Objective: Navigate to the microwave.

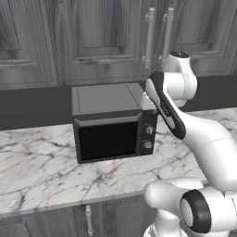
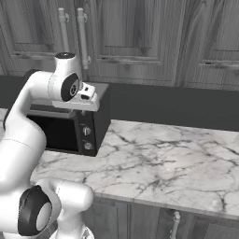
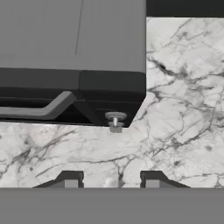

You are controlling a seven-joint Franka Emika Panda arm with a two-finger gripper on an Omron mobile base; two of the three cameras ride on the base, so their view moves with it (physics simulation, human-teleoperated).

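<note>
Parked square in front of a small dark-grey countertop box with a black window and two round knobs, sitting on the white-and-grey marble worktop against a dark backsplash. Above it, grey wood-grain wall cabinets with long silver handles.

Wide black glass door, grey door handle, panel with two knobs. Right in front, on this stretch of worktop. Cannot tell from here where the microwave stands, or whether this is it.

Two dark fingers spread wide, holding nothing. Hanging over the bare marble just in front of the box's near right corner, looking down on its flat grey top and grey door handle.

What could go wrong:
- Settling too soon whether this knobbed box is the goal, since it looks much like a small oven at a glance. Could leave the task unfinished.
- Driving sideways with the white arm stretched over the worktop. Could swipe the hand into the box's corner or knobs, given how near they are.
- Turning the base this close to the worktop's near edge. Could catch the lower cabinet fronts.
</note>
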